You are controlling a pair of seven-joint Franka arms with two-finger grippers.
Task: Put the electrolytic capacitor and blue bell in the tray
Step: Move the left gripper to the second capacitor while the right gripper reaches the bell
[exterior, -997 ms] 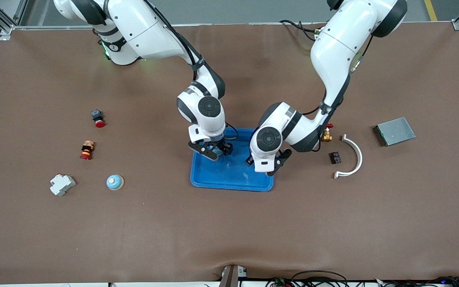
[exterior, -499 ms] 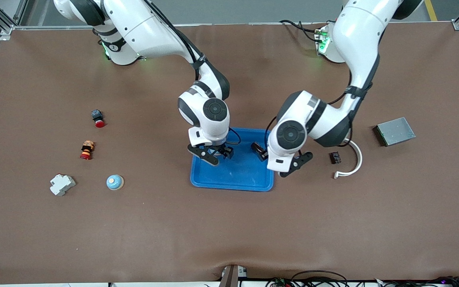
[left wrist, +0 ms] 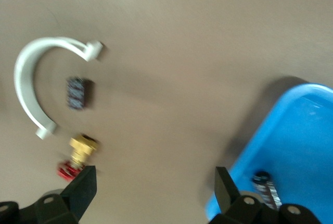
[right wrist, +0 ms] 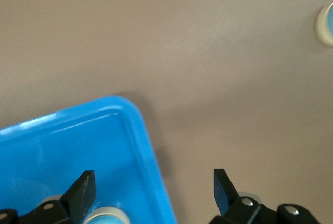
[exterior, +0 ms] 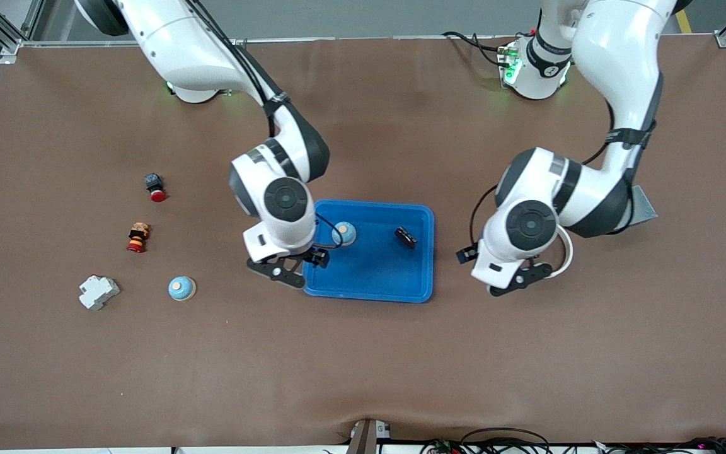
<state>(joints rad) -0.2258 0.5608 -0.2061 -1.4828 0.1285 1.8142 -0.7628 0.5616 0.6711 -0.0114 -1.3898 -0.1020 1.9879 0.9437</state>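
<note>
Both arms pulled back from tray (exterior: 369, 287) since earlier frame, so you now see blue bell (exterior: 343, 233) and electrolytic capacitor (exterior: 405, 237) lying in it, frame centre. Right gripper (exterior: 288, 267) hovers over tray's lower corner at right arm's end, fingers wide, empty. Left gripper (exterior: 507, 272) hangs over bare mat beside white curved piece (left wrist: 31, 81), fingers wide, empty. Second bell (exterior: 181, 288) sits lower in frame toward right arm's end.

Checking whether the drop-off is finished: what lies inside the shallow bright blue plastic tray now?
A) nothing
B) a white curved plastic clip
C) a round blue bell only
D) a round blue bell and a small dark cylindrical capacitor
D: the shallow bright blue plastic tray holds the round blue bell and the small dark cylindrical capacitor, lying apart.
</note>
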